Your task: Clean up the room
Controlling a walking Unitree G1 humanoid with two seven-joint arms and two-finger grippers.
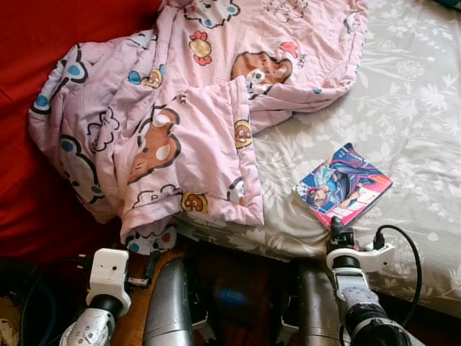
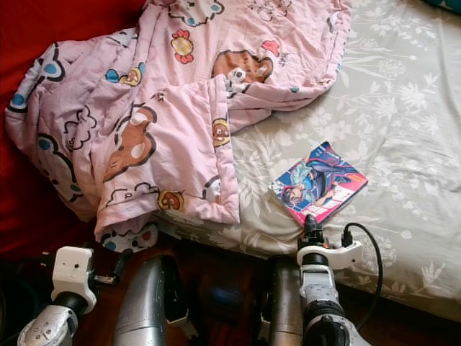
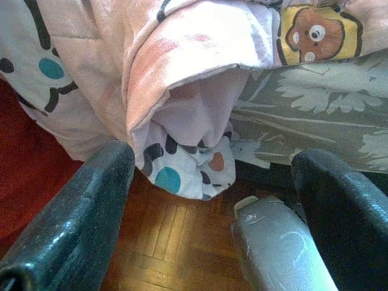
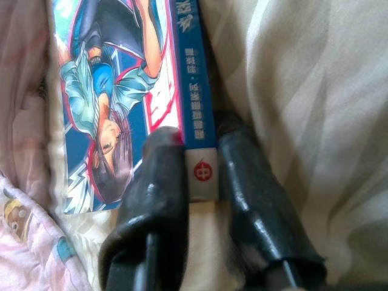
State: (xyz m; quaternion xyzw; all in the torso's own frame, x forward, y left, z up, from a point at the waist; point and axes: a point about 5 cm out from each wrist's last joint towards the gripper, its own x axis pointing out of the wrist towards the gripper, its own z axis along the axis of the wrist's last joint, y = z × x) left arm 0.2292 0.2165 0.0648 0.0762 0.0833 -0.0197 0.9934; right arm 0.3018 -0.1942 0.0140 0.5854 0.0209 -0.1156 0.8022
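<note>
A colourful comic book [image 1: 344, 184] lies on the grey floral bed sheet [image 1: 410, 108] near the bed's front edge. My right gripper [image 1: 336, 229] is at the book's near edge; in the right wrist view its two black fingers [image 4: 160, 176] are shut on the book's spine [image 4: 197, 121]. A pink cartoon-print blanket [image 1: 180, 108] is crumpled over the left part of the bed and hangs over its edge. My left gripper [image 3: 212, 200] hangs low beside the bed, open, with the blanket's drooping corner [image 3: 182, 157] ahead of its fingers.
A red cloth [image 1: 43, 43] covers the area left of the blanket. Brown parquet floor [image 3: 176, 248] lies below the bed's edge. My two silver legs [image 1: 169, 303] stand close against the bed.
</note>
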